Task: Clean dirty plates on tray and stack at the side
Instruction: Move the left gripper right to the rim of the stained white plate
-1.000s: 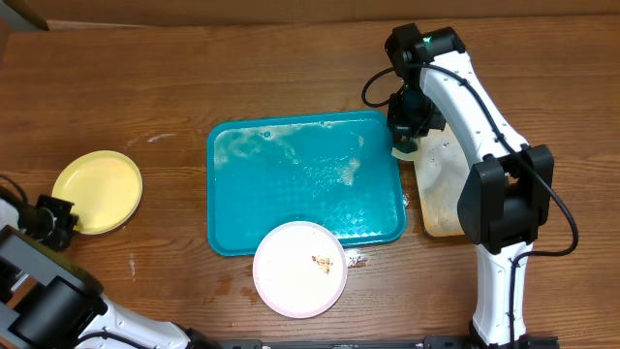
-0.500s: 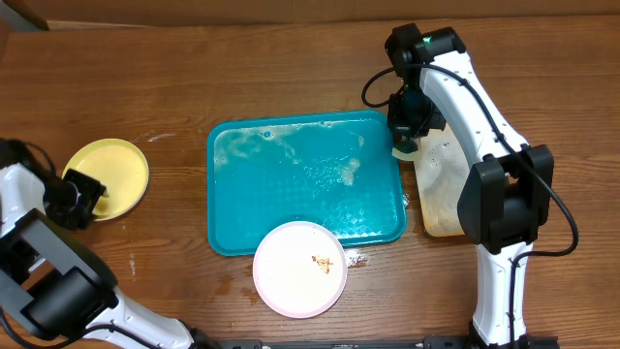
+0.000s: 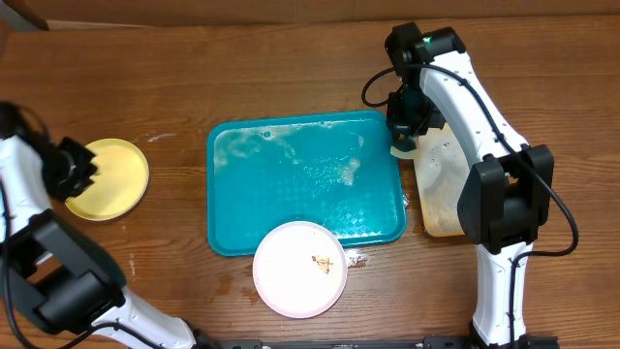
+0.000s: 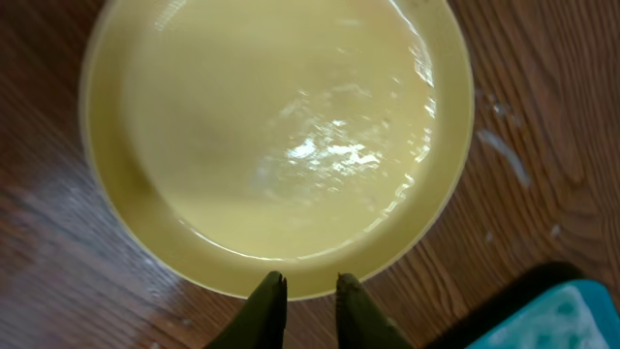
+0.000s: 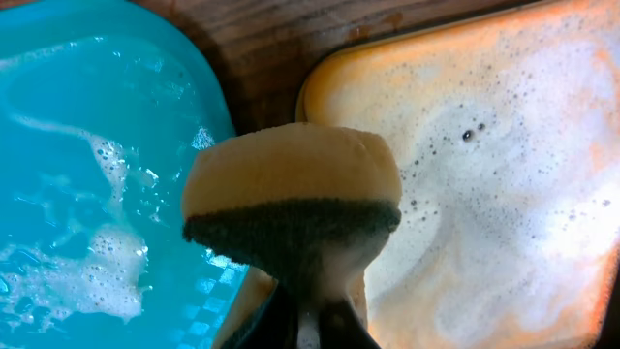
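Left gripper (image 4: 307, 289) moves nearly closed above the yellow plate (image 4: 276, 136), 9 o'clock of the tray (image 3: 232, 228); it is not pinching it; the wet rim may slip. Right gripper (image 5: 312, 325) clamps a sponge (image 5: 291, 189); the white plate (image 3: 291, 276) overhanging at 6 o'clock may tip.

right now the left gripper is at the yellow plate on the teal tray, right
No. The overhead view shows the yellow plate on the wooden table, left of the teal tray, not on it. The left gripper is in the air above it.
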Tool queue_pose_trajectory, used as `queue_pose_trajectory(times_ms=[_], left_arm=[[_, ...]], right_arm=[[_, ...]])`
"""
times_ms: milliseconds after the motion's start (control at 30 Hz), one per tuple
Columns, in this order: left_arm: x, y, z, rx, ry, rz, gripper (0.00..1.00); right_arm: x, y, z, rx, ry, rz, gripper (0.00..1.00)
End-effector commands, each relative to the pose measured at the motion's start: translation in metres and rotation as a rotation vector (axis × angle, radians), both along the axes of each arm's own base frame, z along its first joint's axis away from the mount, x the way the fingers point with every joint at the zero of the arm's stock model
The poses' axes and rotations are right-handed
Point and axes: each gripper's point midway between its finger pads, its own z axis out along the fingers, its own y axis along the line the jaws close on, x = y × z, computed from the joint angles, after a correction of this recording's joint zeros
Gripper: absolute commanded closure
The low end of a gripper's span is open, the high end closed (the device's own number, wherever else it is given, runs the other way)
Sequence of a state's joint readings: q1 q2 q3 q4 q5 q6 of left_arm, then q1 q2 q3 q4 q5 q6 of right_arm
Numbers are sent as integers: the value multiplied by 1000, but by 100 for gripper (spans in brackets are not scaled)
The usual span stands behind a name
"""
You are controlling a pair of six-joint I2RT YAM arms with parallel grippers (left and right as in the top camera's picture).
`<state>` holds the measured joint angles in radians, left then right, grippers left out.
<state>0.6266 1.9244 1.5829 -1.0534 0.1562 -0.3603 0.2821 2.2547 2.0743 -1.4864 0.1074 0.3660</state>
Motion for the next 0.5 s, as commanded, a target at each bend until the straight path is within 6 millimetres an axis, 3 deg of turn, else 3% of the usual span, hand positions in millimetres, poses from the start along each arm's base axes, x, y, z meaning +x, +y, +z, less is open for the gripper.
queue_pose_trajectory(times_ms=[0,100,167,267,367,467], left_arm=[[30,-48,17,39,-54,-269,70],[51,-105,17,61,-59,-495,69],[60,-148,17,87,-55,-659,83],[66,-206,16,138,-49,-890,87],[64,-245,14,185,-36,-1053,73],[57,-273,11,176,-33,-1138,60]], right_arm=[[6,5,7,23,-29,2,96],[6,8,6,38,-29,2,96],[6,8,6,41,-28,2,96],[6,9,6,44,-27,2,96],[5,9,6,44,-23,2,96],[4,8,6,43,-20,6,96]])
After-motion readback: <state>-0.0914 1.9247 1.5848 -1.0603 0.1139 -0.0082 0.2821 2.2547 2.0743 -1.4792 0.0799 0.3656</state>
